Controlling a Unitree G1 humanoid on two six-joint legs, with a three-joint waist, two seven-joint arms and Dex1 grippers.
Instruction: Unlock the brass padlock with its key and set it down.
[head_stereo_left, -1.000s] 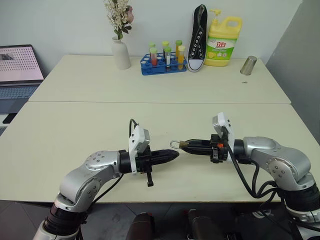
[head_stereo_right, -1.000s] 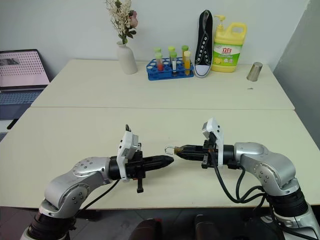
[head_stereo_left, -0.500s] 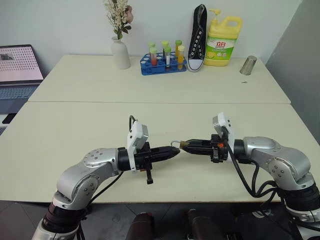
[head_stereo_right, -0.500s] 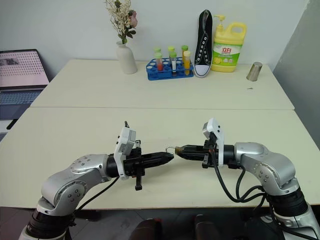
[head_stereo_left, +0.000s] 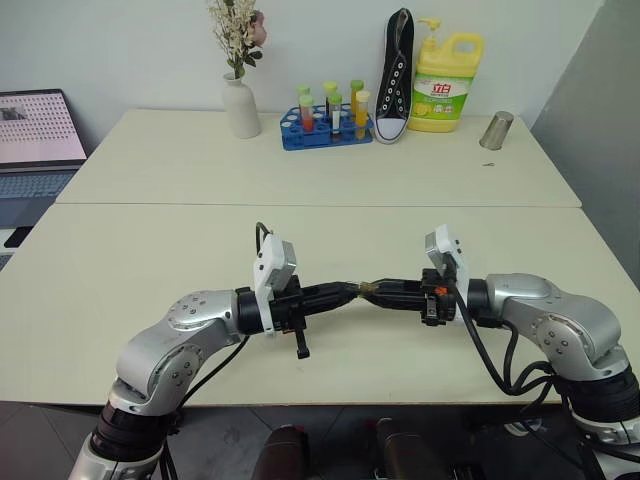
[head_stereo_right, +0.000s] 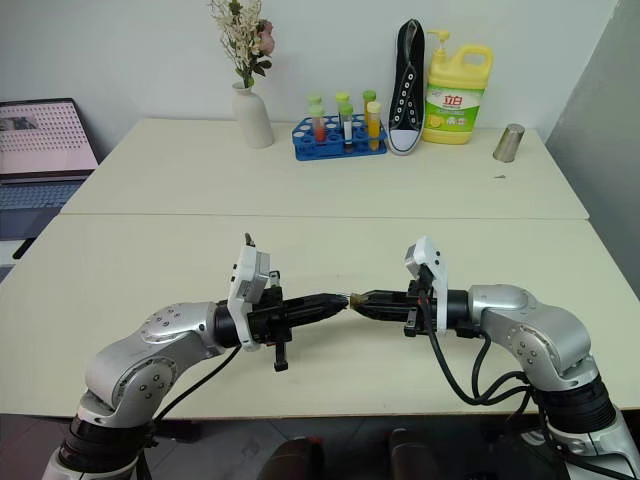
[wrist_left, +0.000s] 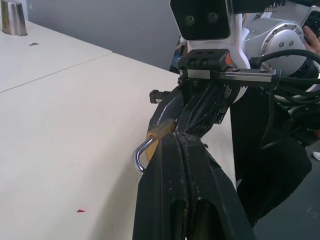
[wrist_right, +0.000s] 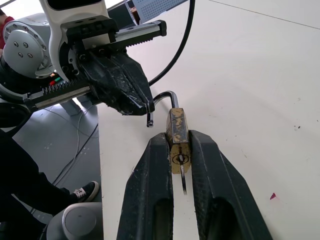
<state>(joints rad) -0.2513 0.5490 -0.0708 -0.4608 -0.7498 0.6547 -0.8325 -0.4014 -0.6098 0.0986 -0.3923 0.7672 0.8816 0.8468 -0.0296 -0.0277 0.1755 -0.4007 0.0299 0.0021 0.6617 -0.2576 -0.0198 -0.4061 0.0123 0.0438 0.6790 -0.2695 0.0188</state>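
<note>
Low in the frame's centre, the right gripper clamps the brass padlock between its fingers, above the near table; the silver shackle appears sprung open. The left gripper, fingers pressed together, meets the padlock tip to tip. Far back, upper centre, stand a test-tube rack, shoe and yellow bottle.

L gripper tip-to-tip w/ R gripper, above table

Head stereo pair overhead; wrist views close, facing.
</note>
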